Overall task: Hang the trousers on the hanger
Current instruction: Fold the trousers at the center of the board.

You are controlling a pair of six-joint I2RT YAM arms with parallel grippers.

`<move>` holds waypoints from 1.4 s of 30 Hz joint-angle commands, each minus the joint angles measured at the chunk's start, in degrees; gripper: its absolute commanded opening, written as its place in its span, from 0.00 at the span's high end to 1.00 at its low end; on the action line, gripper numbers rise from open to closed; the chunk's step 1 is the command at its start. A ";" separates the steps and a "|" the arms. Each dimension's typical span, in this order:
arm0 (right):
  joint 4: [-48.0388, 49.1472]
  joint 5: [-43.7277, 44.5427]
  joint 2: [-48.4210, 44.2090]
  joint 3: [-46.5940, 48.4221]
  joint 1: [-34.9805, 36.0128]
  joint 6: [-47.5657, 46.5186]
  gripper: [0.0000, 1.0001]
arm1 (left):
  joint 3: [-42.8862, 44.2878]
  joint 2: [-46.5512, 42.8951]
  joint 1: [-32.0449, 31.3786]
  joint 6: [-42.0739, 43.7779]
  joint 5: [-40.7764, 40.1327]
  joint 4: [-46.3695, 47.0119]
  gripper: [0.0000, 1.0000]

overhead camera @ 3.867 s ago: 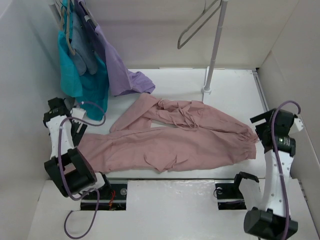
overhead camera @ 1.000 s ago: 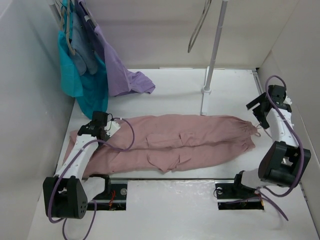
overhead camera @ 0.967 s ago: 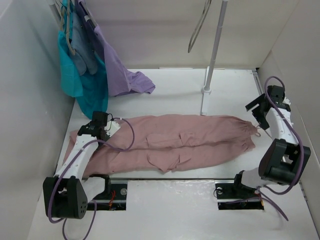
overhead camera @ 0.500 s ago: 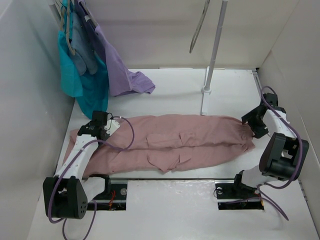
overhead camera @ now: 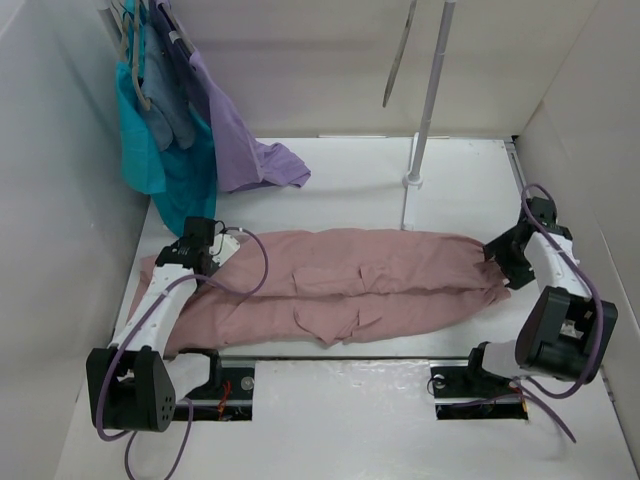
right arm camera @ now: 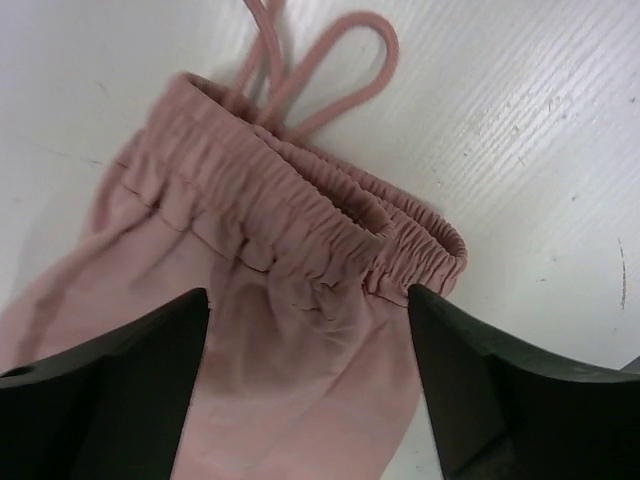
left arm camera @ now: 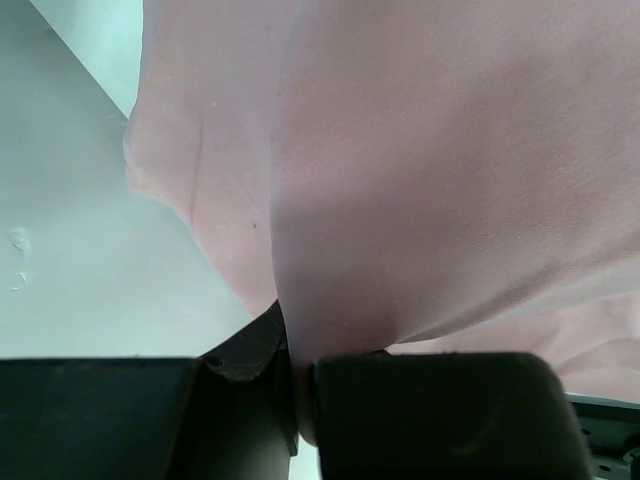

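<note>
The dusty-pink trousers (overhead camera: 340,285) lie folded lengthwise across the table, leg ends at the left and waist at the right. My left gripper (overhead camera: 215,250) sits at their left end. In the left wrist view it (left arm camera: 300,400) is shut on a fold of the pink fabric (left arm camera: 430,170). My right gripper (overhead camera: 497,258) is down at the waist end. There, in the right wrist view, the gripper (right arm camera: 308,330) stands open astride the gathered elastic waistband (right arm camera: 300,225), with the drawstring loop (right arm camera: 330,70) beyond. The bare grey hanger (overhead camera: 400,55) hangs edge-on from the top of the pole (overhead camera: 428,95).
Teal and blue-grey garments (overhead camera: 165,130) and a lavender one (overhead camera: 245,140) hang on a rack at the back left. The pole's base (overhead camera: 412,181) stands just behind the trousers. White walls close in on the left and right sides.
My right gripper has come down and left onto the waistband, and its jaws have narrowed. The hanger has turned more edge-on. The left arm has moved too, and its gripper has closed on the fabric.
</note>
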 commanded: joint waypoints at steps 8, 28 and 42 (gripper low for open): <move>2.37 0.32 5.30 -0.30 -0.27 0.82 0.42 | 0.91 0.43 0.12 0.20 -2.50 1.31 0.98; 6.05 -0.20 -8.23 14.91 -0.27 -12.36 1.00 | 20.51 -0.97 8.56 27.27 -20.79 26.34 1.00; 7.38 -3.10 -11.05 -0.37 -0.27 -8.94 1.00 | -8.19 -18.62 7.42 14.36 -14.79 -19.79 1.00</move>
